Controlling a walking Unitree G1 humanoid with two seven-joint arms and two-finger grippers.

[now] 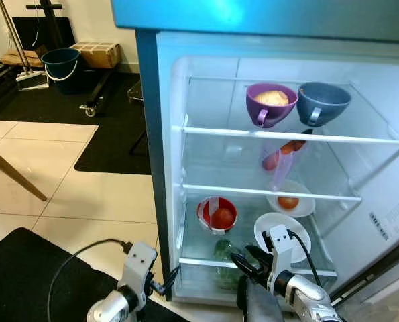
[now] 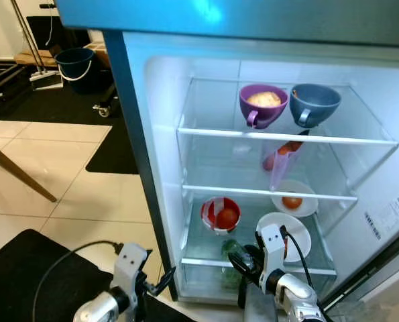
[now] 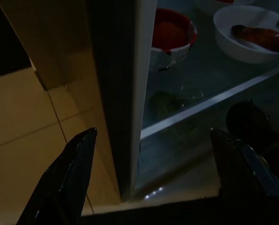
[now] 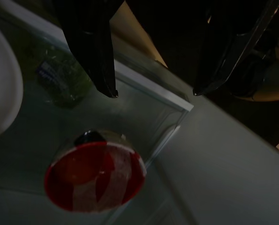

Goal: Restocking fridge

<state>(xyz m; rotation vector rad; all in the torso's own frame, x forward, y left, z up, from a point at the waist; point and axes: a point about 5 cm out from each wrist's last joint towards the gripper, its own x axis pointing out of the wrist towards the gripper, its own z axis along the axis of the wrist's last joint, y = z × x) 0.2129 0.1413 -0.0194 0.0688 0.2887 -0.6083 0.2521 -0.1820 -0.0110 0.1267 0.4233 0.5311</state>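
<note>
Left eye view: you are facing an open fridge (image 1: 165,168) with three glass shelves. On the top shelf (image 1: 293,136) a purple cup (image 1: 271,104) with pale contents stands touching a blue-grey cup (image 1: 322,102). On the middle shelf (image 1: 266,192) you see a clear bag (image 1: 281,161) of reddish items, upright, and on the shelf below a white plate (image 1: 290,198) holding one orange-red fruit. On the bottom shelf (image 1: 199,258) a red bowl (image 1: 216,213) with a red round fruit sits to the left; a white bowl (image 1: 281,231) sits to the right, near it but apart. Below the glass, green produce (image 1: 224,251) lies in the drawer.

Your right gripper (image 1: 251,260) is at the front edge of the bottom shelf, fingers spread and empty. In the right wrist view the red bowl (image 4: 94,176) lies beyond the fingertips (image 4: 106,84), not touched.

Your left gripper (image 3: 153,154) is low, outside the fridge's left wall, fingers spread wide with the wall edge between them and nothing gripped.

A printed label (image 1: 392,218) is fixed on the right inner wall; its text is too small to read. A white label (image 4: 46,70) on the produce wrapper is blurred. Behind, a dark bucket (image 1: 64,66) stands on the floor.
</note>
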